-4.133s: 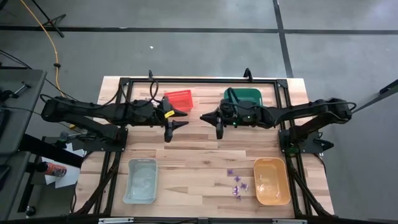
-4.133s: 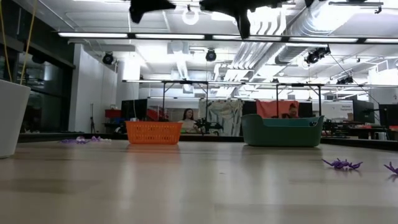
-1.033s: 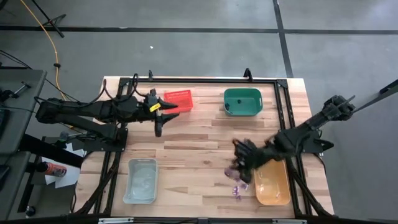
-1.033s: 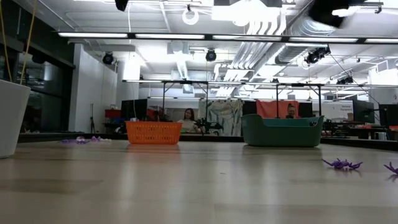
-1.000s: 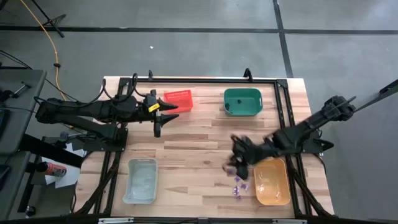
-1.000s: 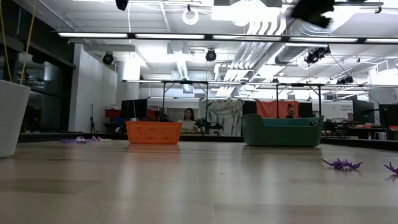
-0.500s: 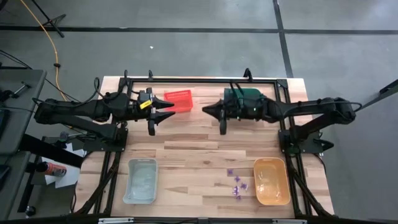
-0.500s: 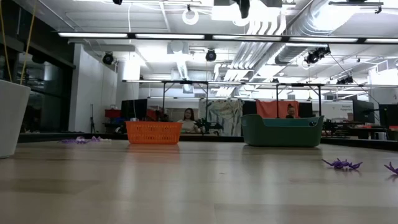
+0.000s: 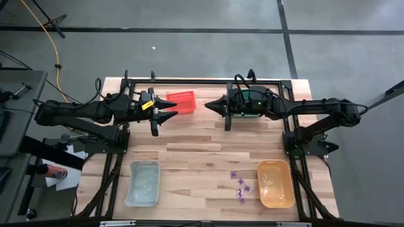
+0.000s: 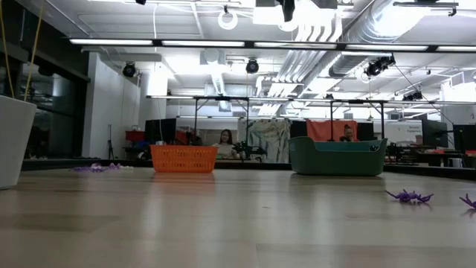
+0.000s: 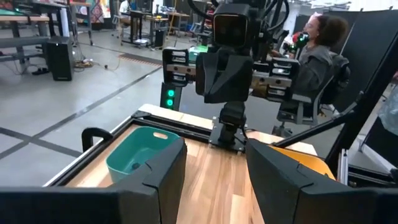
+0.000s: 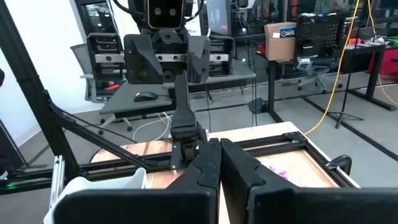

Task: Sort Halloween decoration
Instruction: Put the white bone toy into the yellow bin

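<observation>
Several tiny purple Halloween decorations (image 9: 240,186) lie on the wooden table at the near right, beside the orange bin (image 9: 276,183); two show in the low view (image 10: 407,196). My right gripper (image 9: 211,108) hangs high over the far middle of the table, in front of the green bin (image 9: 252,101). It points level toward the left arm, shut with nothing between its fingers (image 12: 219,168). My left gripper (image 9: 165,116) faces it from beside the red bin (image 9: 180,101), open and holding nothing (image 11: 214,186).
A clear bin (image 9: 142,183) stands at the near left. The red bin (image 10: 183,158) and the green bin (image 10: 338,156) stand along the far edge. A black frame (image 9: 208,81) rims the table. Bare wood lies across the middle. People sit in the room beyond.
My right gripper has swung up and away from the purple decorations by the orange bin toward the table's far edge. It has tipped up to level and now hangs in front of the green bin. The decorations lie where they were.
</observation>
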Available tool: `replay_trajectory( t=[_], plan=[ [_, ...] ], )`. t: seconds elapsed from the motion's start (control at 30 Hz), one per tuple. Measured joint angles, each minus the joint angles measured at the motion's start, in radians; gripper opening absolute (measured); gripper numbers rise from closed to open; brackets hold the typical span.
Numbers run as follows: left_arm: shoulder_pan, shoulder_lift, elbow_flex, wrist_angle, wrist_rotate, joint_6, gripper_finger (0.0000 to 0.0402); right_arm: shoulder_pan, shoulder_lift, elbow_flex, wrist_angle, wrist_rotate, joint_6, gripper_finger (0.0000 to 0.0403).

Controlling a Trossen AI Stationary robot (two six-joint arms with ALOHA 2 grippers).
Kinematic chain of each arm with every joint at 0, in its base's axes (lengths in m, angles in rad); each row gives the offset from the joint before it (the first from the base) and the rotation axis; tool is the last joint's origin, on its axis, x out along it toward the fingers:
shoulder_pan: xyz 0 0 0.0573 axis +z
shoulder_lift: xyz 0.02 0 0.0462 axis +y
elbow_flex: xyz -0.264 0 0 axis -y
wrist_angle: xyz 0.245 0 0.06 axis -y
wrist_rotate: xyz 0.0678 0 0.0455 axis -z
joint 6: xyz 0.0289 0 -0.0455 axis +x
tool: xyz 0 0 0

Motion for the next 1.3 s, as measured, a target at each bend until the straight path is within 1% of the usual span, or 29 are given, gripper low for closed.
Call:
replay_trajectory(
  t=[0.07,0.13,0.2,0.33,0.4,0.57,0.67,0.83,1.3],
  plan=[
    [0.0,0.0,0.0,-0.005,0.004,0.029,0.015,0.0,0.0,0.0,0.0,0.0,0.002,0.0001],
    [0.0,0.0,0.0,-0.006,0.005,0.067,0.0133,0.0,0.0,0.0,-0.002,0.0,0.001,0.0001],
    [0.0,0.0,0.0,-0.005,0.005,0.097,0.0105,0.0,0.0,0.0,-0.004,-0.003,0.003,0.0001],
    [0.006,0.0,0.0,-0.005,-0.002,0.171,0.0032,0.0,0.0,0.0,-0.004,-0.039,0.003,0.0001],
    [0.018,0.0,0.0,-0.016,-0.003,0.209,0.0009,0.0,0.0,0.0,-0.004,-0.058,0.003,0.0001],
    [0.06,0.01,0.0,-0.073,-0.004,0.232,0.0012,0.001,0.0,0.0,-0.004,-0.075,0.0,0.0],
    [0.082,0.011,0.0,-0.067,-0.004,0.226,0.0003,0.001,0.0,0.0,-0.004,-0.075,-0.011,0.0],
    [0.105,0.011,0.0,-0.056,-0.001,0.196,0.0004,0.001,0.0,0.0,-0.004,-0.075,-0.042,0.0],
    [0.107,0.012,0.0,-0.057,0.006,0.189,0.0003,0.001,0.0,0.0,-0.004,-0.075,-0.061,0.0]
  ],
)
